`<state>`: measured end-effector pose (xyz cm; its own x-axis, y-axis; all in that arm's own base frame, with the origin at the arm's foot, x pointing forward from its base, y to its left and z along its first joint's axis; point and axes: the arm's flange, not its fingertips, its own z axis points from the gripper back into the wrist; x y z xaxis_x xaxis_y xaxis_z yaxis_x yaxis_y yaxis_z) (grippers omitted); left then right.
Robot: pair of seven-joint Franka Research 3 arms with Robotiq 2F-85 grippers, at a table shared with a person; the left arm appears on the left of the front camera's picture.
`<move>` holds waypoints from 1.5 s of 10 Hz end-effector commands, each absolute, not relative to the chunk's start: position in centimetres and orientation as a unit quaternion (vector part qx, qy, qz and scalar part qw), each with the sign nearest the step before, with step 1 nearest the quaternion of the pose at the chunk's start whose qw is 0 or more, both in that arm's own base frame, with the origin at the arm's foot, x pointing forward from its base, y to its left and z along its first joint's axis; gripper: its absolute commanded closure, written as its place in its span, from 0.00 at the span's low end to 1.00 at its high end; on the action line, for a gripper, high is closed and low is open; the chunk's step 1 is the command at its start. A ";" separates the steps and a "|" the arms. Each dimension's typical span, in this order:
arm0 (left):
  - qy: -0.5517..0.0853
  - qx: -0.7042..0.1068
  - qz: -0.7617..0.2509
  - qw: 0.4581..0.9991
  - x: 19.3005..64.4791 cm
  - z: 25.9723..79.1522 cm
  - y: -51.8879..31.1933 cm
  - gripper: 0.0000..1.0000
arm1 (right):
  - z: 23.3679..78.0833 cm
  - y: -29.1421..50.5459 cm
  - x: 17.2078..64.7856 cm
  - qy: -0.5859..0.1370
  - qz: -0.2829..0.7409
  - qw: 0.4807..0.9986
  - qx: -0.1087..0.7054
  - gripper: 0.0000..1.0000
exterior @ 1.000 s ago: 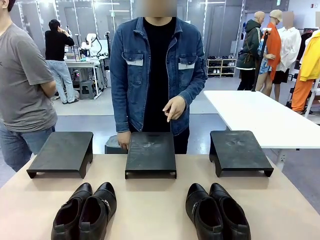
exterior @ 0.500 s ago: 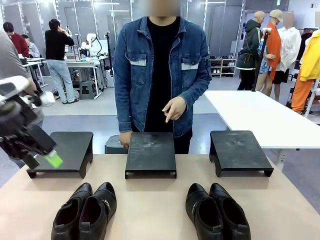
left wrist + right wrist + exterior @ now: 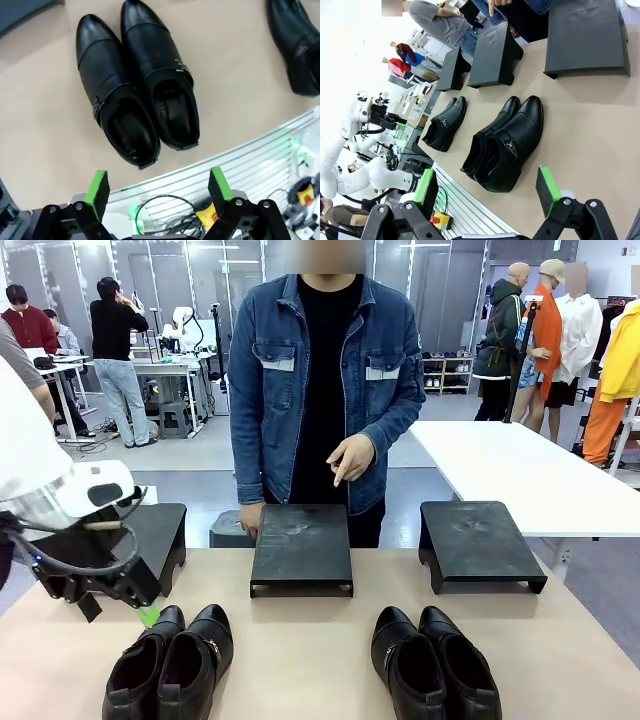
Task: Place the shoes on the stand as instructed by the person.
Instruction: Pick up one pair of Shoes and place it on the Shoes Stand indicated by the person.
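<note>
Two pairs of glossy black shoes stand on the near half of the table. The strapped pair [image 3: 170, 662] lies at the left and the other pair [image 3: 435, 665] at the right. My left gripper [image 3: 140, 612] hangs open just above and left of the strapped pair [image 3: 137, 100], its green pads [image 3: 97, 187] spread wide in the left wrist view. My right gripper [image 3: 487, 192] is open too, held back from the right-hand pair [image 3: 505, 145]. The person [image 3: 320, 390] in the denim jacket points a finger [image 3: 345, 462] down at the middle stand [image 3: 301, 545].
Two more black stands flank the middle one: one at the left [image 3: 160, 535], partly behind my left arm, one at the right [image 3: 478, 540]. The person's other hand [image 3: 248, 520] rests by the middle stand. A white table [image 3: 520, 470] stands beyond at the right.
My left arm has come in from the left and dropped to just above the strapped pair. The person's pointing hand and the shoes have stayed put.
</note>
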<state>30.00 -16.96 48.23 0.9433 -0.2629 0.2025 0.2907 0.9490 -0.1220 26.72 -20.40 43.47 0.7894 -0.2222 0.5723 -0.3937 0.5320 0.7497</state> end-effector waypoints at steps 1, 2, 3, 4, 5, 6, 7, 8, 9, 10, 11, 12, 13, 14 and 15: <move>-0.102 -0.058 -0.111 0.987 30.8 45.6 -17.3 0.00 | 43.5 -20.6 26.8 -0.331 0.057 0.809 0.483 0.00; -0.098 -0.062 -0.105 0.988 31.0 44.8 -17.4 0.00 | 43.5 -20.6 26.8 -0.331 0.057 0.809 0.483 0.00; -0.097 -0.063 -0.097 0.989 31.1 44.4 -17.3 0.00 | 43.5 -20.6 26.8 -0.331 0.057 0.809 0.483 0.00; -0.092 -0.057 -0.093 0.990 31.2 43.8 -17.1 0.00 | 43.5 -20.6 26.8 -0.331 0.057 0.809 0.483 0.00; -0.084 -0.081 -0.091 0.989 31.1 43.9 -16.8 0.00 | 43.5 -20.6 26.8 -0.331 0.057 0.809 0.483 0.00; -0.083 -0.065 -0.105 0.989 32.3 45.4 -17.5 0.00 | 43.5 -20.6 26.8 -0.331 0.057 0.809 0.483 0.00; -0.083 -0.065 -0.105 0.989 32.3 45.4 -17.5 0.00 | 43.5 -20.6 26.8 -0.331 0.057 0.809 0.483 0.00; -0.083 -0.065 -0.105 0.989 32.3 45.4 -17.5 0.00 | 43.5 -20.6 26.8 -0.331 0.057 0.809 0.483 0.00; -0.083 -0.065 -0.105 0.989 32.3 45.4 -17.5 0.00 | 43.5 -20.6 26.8 -0.331 0.057 0.809 0.483 0.00; -0.077 -0.076 -0.105 0.989 32.4 45.3 -17.5 0.00 | 43.5 -20.6 26.8 -0.331 0.057 0.809 0.483 0.00; -0.063 -0.080 -0.094 0.990 32.4 44.9 -17.7 0.00 | 43.5 -20.6 26.8 -0.331 0.057 0.809 0.483 0.00; -0.047 -0.064 -0.071 0.994 32.4 43.8 -18.6 0.00 | 43.5 -20.6 26.8 -0.331 0.057 0.809 0.483 0.00; -0.021 -0.065 -0.036 0.997 32.7 43.0 -19.3 0.00 | 43.5 -20.6 26.8 -0.331 0.057 0.809 0.483 0.00; -0.016 -0.065 -0.025 0.997 32.7 42.1 -19.7 0.00 | 43.5 -20.6 26.8 -0.331 0.057 0.809 0.483 0.00; -0.008 -0.063 -0.020 0.998 32.8 41.2 -19.9 0.00 | 43.5 -20.6 26.8 -0.331 0.057 0.809 0.483 0.00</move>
